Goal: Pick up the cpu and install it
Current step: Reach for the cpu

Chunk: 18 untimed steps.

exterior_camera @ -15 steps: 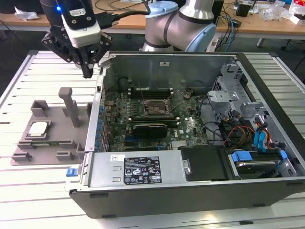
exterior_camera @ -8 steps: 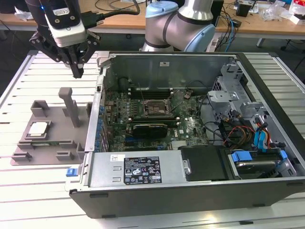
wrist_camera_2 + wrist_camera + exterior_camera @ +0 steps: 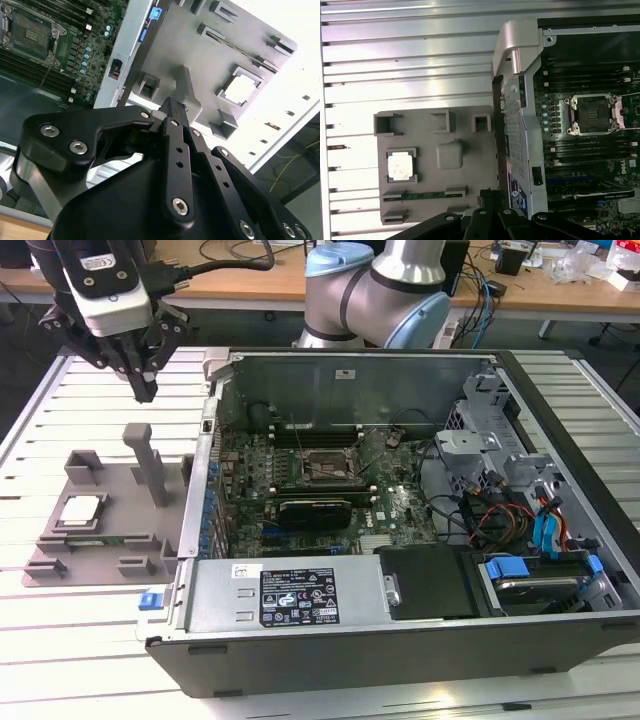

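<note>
One gripper (image 3: 146, 390), fingers closed together on nothing, hovers above the grey tray (image 3: 118, 502); the cpu (image 3: 82, 511) lies below and aside, untouched.

Metal against plastic, shine against matt.
Smooth, bright silvery metal on the cpu (image 3: 400, 166); matt grey plastic for the tray (image 3: 470, 150) under it; ribbed, brushed, glossy metal across the table (image 3: 410, 60); matt black metal with shiny screw heads on the gripper (image 3: 172, 106); dull grey sheet metal inside the computer case (image 3: 350, 385).
</note>
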{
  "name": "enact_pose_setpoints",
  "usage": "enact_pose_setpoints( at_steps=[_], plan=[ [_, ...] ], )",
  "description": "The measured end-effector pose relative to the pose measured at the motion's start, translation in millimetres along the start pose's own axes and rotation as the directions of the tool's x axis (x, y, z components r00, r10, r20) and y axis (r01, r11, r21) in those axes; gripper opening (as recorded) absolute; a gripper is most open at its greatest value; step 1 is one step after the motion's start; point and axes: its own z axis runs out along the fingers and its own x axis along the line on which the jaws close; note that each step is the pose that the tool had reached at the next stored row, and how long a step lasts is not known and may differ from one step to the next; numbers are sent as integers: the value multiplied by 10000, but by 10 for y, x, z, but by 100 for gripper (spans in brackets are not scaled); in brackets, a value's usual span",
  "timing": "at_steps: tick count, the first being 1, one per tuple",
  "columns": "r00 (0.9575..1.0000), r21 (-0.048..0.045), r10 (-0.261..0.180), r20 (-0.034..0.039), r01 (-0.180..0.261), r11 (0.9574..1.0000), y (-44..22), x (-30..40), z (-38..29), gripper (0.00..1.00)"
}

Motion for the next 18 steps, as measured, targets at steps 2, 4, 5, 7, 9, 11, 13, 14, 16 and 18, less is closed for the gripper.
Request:
enact_pose_setpoints(
  at_steps=[2, 4, 5, 7, 9, 11, 13, 14, 16, 18],
  plan=[
    [10000, 0, -1, 1, 1, 10000, 0, 31, -1, 11],
    [10000, -1, -1, 14, 1, 10000, -3, 111, 0, 11],
    [10000, -2, -1, 21, 1, 10000, -5, 148, 3, 11],
    [10000, -3, -1, 30, 1, 10000, -10, 212, 19, 11],
    [10000, -3, -2, 34, 2, 10000, -15, 267, 40, 11],
    [10000, -2, -2, 35, 2, 10000, -22, 342, 67, 11],
    [10000, -3, -2, 35, 2, 10000, -24, 379, 83, 11],
    [10000, -3, -2, 35, 2, 10000, -25, 394, 88, 11],
    [10000, -3, -1, 34, 1, 10000, -30, 452, 100, 11],
    [10000, -3, -2, 35, 2, 10000, -35, 510, 114, 11]
  ],
)
